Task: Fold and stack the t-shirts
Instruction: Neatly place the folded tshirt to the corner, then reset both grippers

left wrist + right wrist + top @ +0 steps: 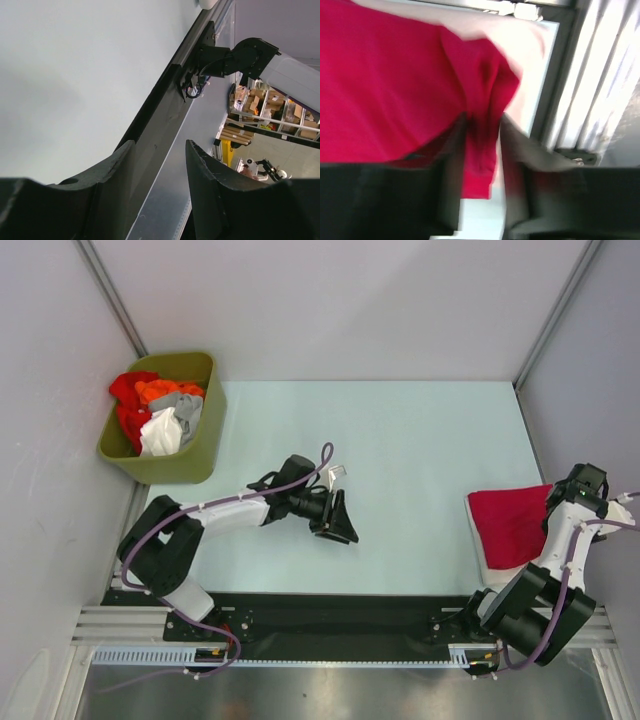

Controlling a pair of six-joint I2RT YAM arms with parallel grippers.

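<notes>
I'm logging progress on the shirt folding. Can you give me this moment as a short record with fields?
stack: folded crimson t-shirt lying on an off-white t-shirt, at the right edge of the table
bin: olive-green bin at the far left, holding crumpled shirts in red, orange, grey and white
left gripper: open, empty, over the middle of the table
right gripper: fingers either side of a fold of the crimson t-shirt; picture blurred, grip unclear
</notes>
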